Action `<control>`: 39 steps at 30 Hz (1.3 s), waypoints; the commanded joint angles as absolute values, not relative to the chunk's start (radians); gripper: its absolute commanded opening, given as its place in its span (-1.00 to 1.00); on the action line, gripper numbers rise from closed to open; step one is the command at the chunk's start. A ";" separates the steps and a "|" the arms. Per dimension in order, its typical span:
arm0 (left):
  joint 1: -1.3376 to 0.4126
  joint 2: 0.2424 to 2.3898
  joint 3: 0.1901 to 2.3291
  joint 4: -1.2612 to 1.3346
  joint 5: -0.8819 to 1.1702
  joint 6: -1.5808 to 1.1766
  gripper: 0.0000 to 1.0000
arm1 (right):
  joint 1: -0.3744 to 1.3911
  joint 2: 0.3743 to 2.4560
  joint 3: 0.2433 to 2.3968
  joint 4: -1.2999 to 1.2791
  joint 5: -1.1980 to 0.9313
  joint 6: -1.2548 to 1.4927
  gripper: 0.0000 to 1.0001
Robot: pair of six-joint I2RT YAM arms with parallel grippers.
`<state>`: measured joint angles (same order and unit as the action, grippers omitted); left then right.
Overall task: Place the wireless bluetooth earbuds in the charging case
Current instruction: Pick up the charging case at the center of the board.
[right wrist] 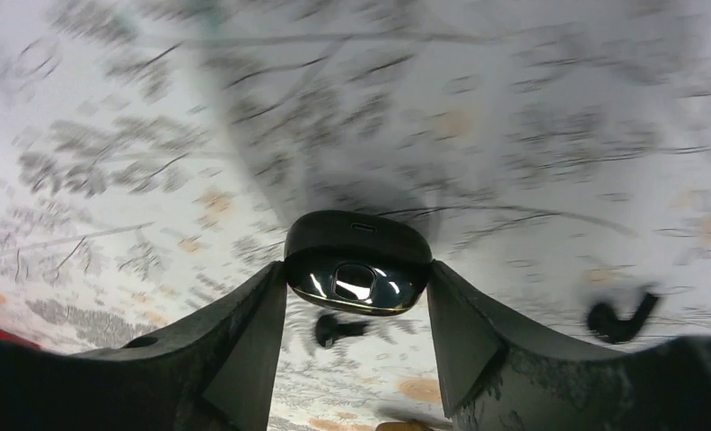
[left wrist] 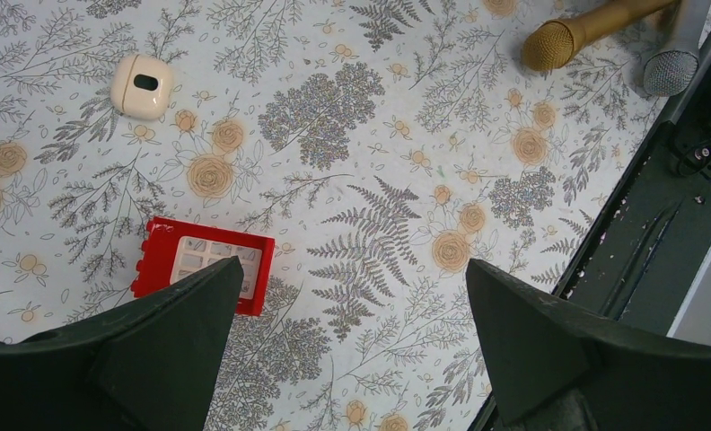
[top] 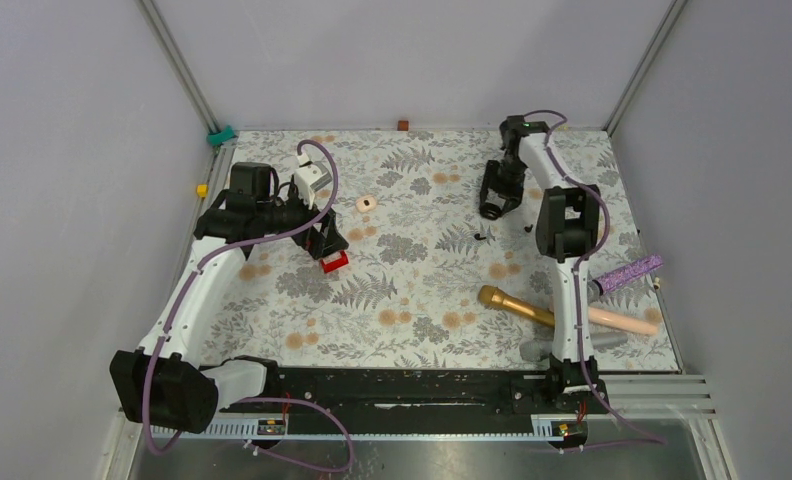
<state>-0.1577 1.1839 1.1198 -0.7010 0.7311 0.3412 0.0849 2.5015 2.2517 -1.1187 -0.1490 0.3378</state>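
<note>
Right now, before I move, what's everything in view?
black charging case: one, black, between right gripper's fingers
black earbuds: two, black, beside case
cream case: one, cream, mid-table
red box: one, red, below left gripper
gold microphone: one, gold, near right
grey microphone: one, grey, beside it
pink cylinder: one, pink, near right
purple glitter tube: one, purple, right edge
teal clip: one, teal, far-left corner
yellow cube: one, yellow, left edge
brown cube: one, brown, far edge
left gripper: one, black, open
right gripper: one, black, gripping charging case
</note>
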 commanded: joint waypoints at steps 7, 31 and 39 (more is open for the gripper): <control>-0.150 1.155 1.115 -0.656 0.758 0.351 0.97 | 0.343 2.504 2.367 -1.205 -0.139 0.186 0.07; -0.138 1.077 1.143 -0.696 0.734 0.467 0.97 | 0.563 2.110 2.136 -1.245 0.136 -0.061 0.99; -0.135 1.041 1.147 -0.708 0.757 0.494 0.97 | 0.560 1.552 1.492 -0.648 0.218 -0.086 0.99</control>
